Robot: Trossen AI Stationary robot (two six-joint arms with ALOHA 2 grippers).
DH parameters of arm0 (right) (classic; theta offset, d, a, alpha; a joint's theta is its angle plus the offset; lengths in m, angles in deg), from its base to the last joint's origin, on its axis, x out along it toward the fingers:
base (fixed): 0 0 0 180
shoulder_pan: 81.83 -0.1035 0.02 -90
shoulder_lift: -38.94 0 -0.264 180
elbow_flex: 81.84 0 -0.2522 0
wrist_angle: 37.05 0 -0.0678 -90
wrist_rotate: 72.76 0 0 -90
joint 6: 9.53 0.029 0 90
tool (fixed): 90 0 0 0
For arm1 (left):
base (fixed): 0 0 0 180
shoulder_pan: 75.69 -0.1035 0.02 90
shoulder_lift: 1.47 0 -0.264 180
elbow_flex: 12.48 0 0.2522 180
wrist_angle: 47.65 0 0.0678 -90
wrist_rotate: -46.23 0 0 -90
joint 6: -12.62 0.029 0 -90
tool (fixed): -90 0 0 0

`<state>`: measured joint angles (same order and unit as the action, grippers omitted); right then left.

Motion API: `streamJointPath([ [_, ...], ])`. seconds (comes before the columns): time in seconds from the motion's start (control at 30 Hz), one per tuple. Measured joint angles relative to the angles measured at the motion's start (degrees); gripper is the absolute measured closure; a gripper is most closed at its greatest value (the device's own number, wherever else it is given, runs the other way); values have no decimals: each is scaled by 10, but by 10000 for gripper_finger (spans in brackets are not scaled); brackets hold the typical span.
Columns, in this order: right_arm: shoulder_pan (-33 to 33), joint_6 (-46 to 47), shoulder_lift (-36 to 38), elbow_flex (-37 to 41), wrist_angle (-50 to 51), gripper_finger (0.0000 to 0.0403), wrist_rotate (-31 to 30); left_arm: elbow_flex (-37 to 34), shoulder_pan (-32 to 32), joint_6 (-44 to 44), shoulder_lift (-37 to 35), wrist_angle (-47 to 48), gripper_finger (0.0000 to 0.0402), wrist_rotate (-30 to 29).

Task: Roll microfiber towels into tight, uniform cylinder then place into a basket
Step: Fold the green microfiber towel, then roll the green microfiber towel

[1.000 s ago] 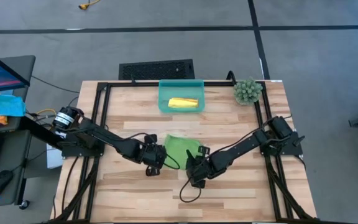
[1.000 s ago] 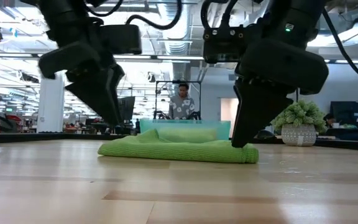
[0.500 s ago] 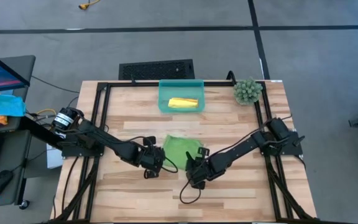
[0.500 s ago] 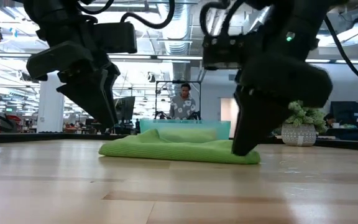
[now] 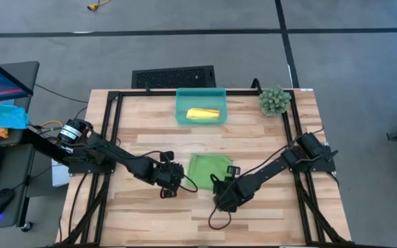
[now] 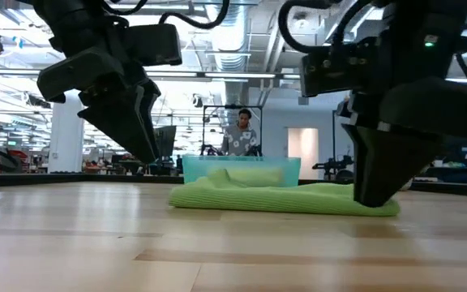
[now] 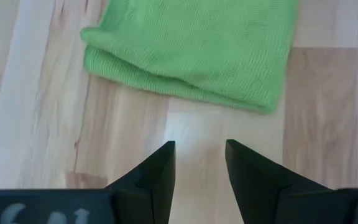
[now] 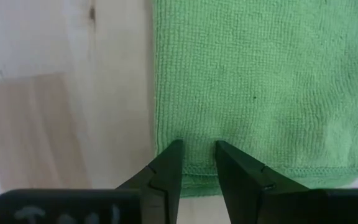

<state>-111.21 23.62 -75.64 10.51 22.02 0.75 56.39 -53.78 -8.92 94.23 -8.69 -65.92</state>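
A lime green towel [image 5: 209, 168] lies folded flat near the middle of the table, one edge thick and doubled, while a bright yellow towel [image 5: 203, 114], rolled into a short cylinder, rests inside the translucent teal basket [image 5: 182, 115] at the far edge

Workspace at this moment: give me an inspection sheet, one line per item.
Surface: wooden table, black frame around it.
Job's things: green towel lies folded at mid-table; yellow towel, rolled, lies in the basket.
Clutter: potted plant at the far right corner.
Grippers: left gripper open over bare wood beside the green towel; right gripper pinches that towel's edge.
Cables: black loop by the right arm.
Surroundings: black panel on the floor; person beyond the table.
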Motion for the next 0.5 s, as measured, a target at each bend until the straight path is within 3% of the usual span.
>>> streamJointPath([
  [0.5,-21,-32,0,-44,14,280,-15,0,46,154,0,-115,268,-2],
])
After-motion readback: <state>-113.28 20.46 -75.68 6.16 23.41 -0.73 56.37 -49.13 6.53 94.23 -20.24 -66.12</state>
